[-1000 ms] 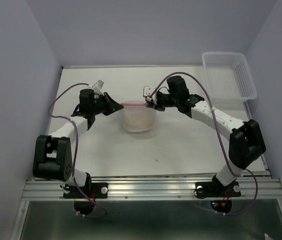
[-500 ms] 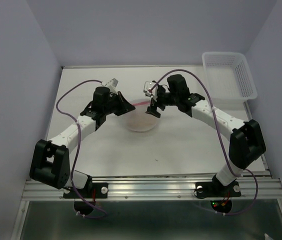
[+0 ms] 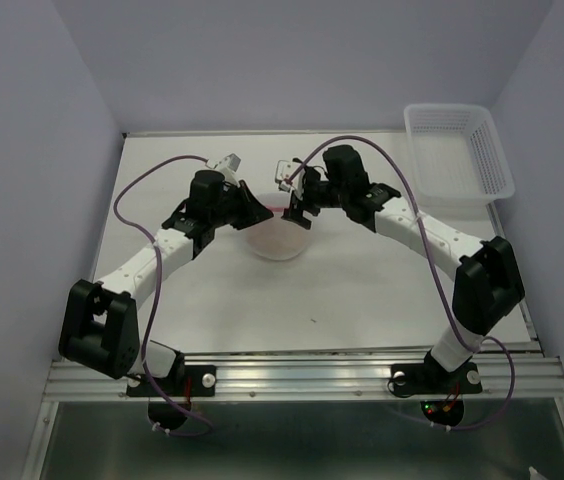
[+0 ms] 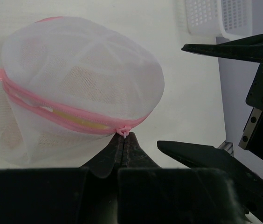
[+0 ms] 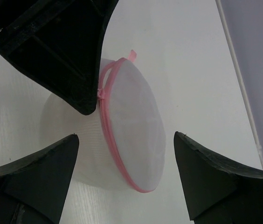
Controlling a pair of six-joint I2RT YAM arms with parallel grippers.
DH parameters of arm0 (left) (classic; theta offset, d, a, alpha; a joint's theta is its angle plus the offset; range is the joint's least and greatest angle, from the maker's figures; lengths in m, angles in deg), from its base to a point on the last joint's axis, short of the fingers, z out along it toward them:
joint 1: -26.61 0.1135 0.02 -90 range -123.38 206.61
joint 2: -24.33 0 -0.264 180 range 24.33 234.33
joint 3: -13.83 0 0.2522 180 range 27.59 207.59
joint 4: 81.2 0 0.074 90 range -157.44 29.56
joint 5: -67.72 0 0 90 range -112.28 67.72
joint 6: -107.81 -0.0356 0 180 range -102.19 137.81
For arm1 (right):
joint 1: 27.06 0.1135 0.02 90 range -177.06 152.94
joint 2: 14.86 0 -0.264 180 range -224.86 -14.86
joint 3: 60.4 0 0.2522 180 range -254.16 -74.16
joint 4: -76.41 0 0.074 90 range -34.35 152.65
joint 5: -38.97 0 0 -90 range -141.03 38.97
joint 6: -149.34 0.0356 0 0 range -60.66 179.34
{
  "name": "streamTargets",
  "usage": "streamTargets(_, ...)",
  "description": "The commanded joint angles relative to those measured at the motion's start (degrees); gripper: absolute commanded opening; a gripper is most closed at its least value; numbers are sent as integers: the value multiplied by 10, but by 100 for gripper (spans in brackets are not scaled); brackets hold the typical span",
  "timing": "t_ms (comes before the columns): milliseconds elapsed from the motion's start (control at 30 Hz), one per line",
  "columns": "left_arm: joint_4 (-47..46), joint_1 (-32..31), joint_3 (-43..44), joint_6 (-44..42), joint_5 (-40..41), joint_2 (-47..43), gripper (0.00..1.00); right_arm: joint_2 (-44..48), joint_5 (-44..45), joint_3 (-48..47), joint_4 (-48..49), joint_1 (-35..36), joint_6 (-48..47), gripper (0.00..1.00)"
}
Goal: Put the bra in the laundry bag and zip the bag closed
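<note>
The laundry bag (image 3: pixel 279 236) is a round white mesh pouch with pink zipper edging, resting mid-table. My left gripper (image 3: pixel 259 213) is shut on the pink zipper pull (image 4: pixel 124 131) at the bag's near side. The bra (image 4: pixel 86 83) shows only as a tan patch through the mesh, with a tan strip in a gap between the pink zipper edges. My right gripper (image 3: pixel 299 209) hangs open over the bag's right side. In the right wrist view its fingertips (image 5: pixel 74 138) straddle the laundry bag (image 5: pixel 136 130) without touching it.
A rigid white slotted basket (image 3: pixel 458 155) stands at the back right corner of the table and also shows in the left wrist view as the basket (image 4: pixel 211 16). The two grippers sit close together above the bag. Pale walls close in the table on three sides.
My right gripper has let go of the bag's rim and opened. My left gripper has moved right with the zipper pull. The bag, stretched between the grippers before, has slackened.
</note>
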Motion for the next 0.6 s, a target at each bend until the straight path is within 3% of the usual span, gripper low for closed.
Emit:
streamTargets(0, -10, -4, 29, -11, -6, -15, 0, -21, -13, -39, 22, -1, -9, 86)
streamTargets(467, -14, -18, 34, -13, -18, -4, 0, -56, 17, -59, 6, 28, -38, 62)
streamTargets(567, -14, -19, 33, -13, -20, 3, 0, -64, 26, -66, 6, 28, -40, 50)
